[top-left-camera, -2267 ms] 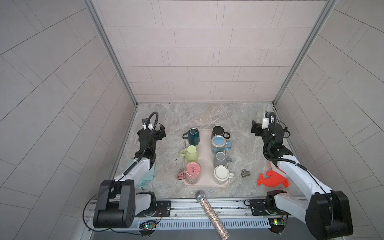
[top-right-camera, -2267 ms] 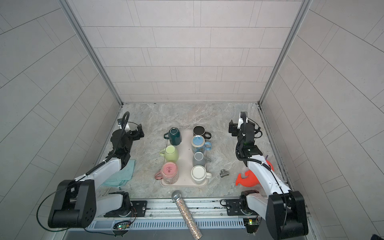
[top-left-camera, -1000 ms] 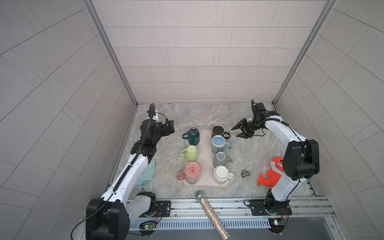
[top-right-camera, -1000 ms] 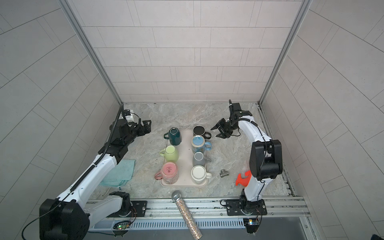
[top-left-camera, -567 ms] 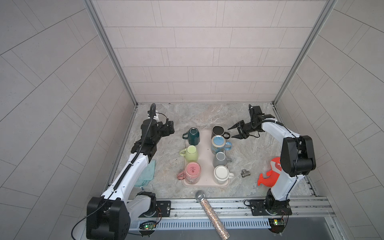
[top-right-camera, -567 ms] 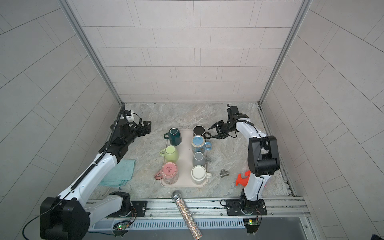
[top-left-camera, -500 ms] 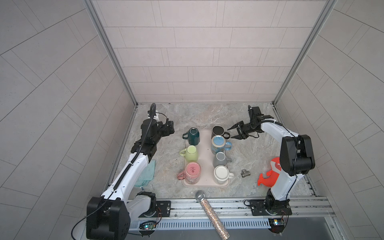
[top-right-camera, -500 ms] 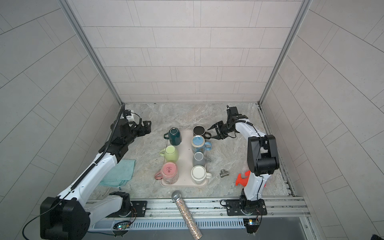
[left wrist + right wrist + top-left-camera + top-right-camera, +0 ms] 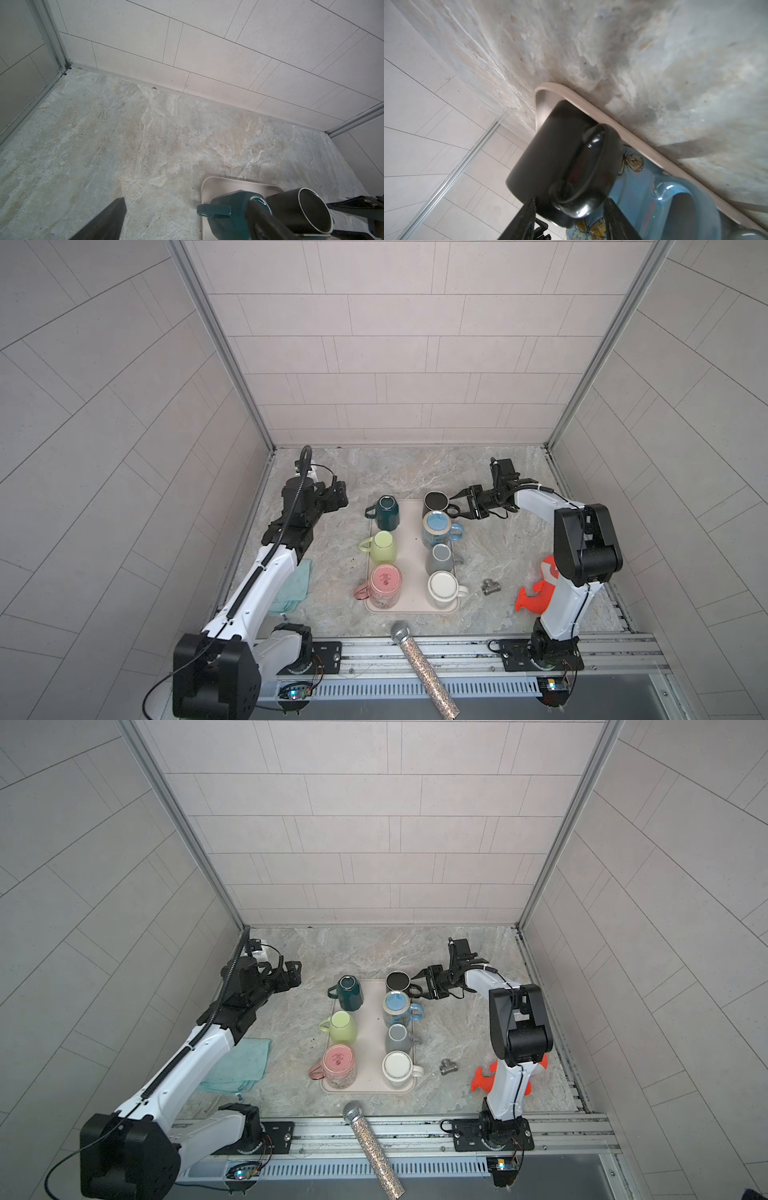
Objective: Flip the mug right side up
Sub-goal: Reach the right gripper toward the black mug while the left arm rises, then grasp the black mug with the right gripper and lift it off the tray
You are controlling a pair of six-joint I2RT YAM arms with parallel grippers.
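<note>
The black mug (image 9: 435, 502) (image 9: 397, 982) stands at the far right corner of the pale tray (image 9: 411, 556), its handle pointing right. Its upper end shows as a dark disc with a pale ring; I cannot tell whether that is base or mouth. My right gripper (image 9: 457, 504) (image 9: 417, 984) lies level with it, jaws open either side of the handle. In the right wrist view the mug (image 9: 550, 149) fills the middle and the gripper (image 9: 571, 218) straddles the glossy handle with a small gap. My left gripper (image 9: 336, 499) (image 9: 187, 224) hangs open, empty, left of the tray.
On the tray also stand a teal mug (image 9: 386, 514), a yellow-green mug (image 9: 381, 547), a pink mug (image 9: 385, 587), a blue butterfly mug (image 9: 438, 529) close beside the black one, a grey mug (image 9: 441, 558) and a white mug (image 9: 442, 589). Metal fitting (image 9: 490, 587), orange toy (image 9: 538, 593), glitter microphone (image 9: 419, 664), teal cloth (image 9: 295, 589).
Both arms have come up from their rest poses. Over the last second my right gripper slid left until its jaws reached round the black mug's handle; the left arm hardly moved.
</note>
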